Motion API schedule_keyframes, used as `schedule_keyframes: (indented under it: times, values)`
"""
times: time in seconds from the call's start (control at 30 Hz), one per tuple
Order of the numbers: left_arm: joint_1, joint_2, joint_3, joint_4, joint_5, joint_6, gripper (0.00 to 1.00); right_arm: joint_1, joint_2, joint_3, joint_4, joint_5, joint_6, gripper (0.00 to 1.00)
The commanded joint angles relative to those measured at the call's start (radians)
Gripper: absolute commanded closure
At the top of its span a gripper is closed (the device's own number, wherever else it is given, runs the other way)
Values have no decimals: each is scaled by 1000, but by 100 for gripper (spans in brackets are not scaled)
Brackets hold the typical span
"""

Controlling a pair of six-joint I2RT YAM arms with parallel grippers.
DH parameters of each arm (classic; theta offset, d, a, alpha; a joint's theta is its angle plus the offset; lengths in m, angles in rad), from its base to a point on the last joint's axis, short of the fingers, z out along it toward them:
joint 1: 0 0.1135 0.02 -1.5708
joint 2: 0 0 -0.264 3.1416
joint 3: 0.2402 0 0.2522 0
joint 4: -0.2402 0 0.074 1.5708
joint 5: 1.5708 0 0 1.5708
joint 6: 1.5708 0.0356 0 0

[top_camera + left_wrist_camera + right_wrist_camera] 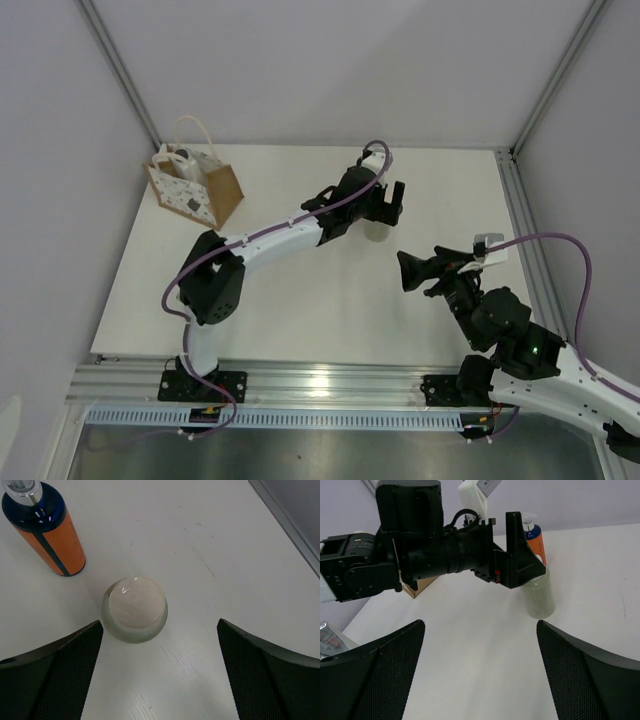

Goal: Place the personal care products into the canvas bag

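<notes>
The cream-white cylinder stands upright on the white table, seen from above, just ahead of my left gripper's wide-open jaws and nearer the left finger. The orange bottle with dark blue cap stands beyond it to the left. The right wrist view shows the cylinder and orange bottle partly behind the left gripper. My right gripper is open and empty, short of them. The canvas bag stands at the far left corner. A white item with a dark top shows in its mouth.
The left arm stretches across the table's middle from its base. The right gripper hovers at the right. Aluminium rails edge the table on the right and front. A small grey object lies at the lower left of the right wrist view.
</notes>
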Motion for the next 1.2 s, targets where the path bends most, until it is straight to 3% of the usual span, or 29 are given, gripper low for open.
schedule_keyframes:
  times: [0.0, 0.47, 0.93, 1.17]
  values:
    - [-3, 52, 86, 39, -44, 33, 1, 0, -29, 7, 1, 1, 16, 3]
    - [1, 219, 228, -36, -89, 33, 3, 0, -50, 7, -2, 1, 16, 3]
    - [4, 241, 283, -140, -110, -1, 4, 0, -64, 13, -11, -8, 24, 3]
    - [4, 296, 389, -241, -112, 16, 7, 0, -82, 10, -15, -11, 25, 3]
